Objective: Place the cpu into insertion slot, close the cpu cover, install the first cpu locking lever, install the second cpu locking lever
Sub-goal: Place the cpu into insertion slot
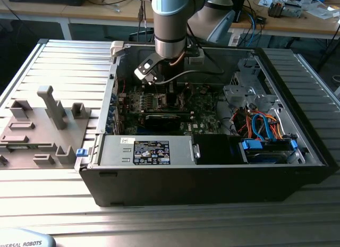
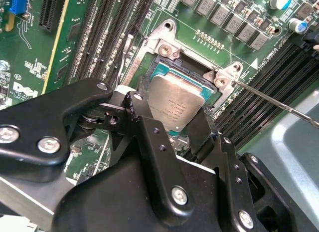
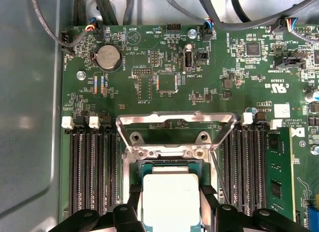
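The cpu (image 2: 175, 103), a small square chip with a dull silver top, sits over the insertion slot (image 2: 164, 67) on the green motherboard (image 3: 224, 57). My gripper (image 2: 173, 106) is part open around the cpu, one black finger (image 2: 135, 98) beside each of two opposite edges. In the first wrist view the cpu (image 3: 171, 199) hides most of the insertion slot (image 3: 172, 167), and the fingers (image 3: 135, 196) flank it. The cpu cover (image 3: 174, 117), a silver frame, stands swung open beyond the slot. A thin locking lever (image 2: 279, 105) sticks out free beside the socket. In the exterior view my gripper (image 1: 159, 90) reaches down into the open case.
Black memory slots (image 3: 89, 167) run along both sides of the socket. A power supply (image 1: 151, 151) and a drive bay with blue cables (image 1: 265, 146) line the case's front. A grey fixture plate (image 1: 42, 125) lies at the exterior view's left.
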`<state>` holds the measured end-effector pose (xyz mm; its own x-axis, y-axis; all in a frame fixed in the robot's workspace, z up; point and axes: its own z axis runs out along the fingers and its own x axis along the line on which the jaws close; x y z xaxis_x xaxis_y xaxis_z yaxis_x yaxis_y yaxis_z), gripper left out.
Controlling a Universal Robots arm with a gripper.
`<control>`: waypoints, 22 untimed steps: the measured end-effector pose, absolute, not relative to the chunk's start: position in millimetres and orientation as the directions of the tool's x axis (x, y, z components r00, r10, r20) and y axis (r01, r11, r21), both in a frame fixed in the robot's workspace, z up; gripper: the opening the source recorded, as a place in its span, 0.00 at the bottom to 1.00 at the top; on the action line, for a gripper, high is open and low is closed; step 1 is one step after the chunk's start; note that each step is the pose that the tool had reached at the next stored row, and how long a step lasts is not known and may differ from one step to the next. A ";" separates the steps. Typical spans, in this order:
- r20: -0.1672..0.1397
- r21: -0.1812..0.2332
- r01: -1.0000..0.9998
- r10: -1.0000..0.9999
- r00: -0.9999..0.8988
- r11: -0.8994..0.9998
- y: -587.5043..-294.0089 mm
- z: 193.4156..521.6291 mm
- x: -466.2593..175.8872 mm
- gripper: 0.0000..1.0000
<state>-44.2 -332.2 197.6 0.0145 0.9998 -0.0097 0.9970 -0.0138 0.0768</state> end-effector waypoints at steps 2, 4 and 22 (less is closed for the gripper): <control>-0.010 0.077 0.997 1.000 0.015 -0.014 -332.2 197.0 -44.3 0.54; -0.009 0.077 0.997 1.000 0.015 -0.014 -332.1 196.8 -44.3 0.54; -0.009 0.077 0.997 1.000 0.015 -0.014 -332.1 212.1 -44.3 0.62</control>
<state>-44.3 -332.1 212.1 0.0147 0.9999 -0.0088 0.9969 -0.0140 0.0771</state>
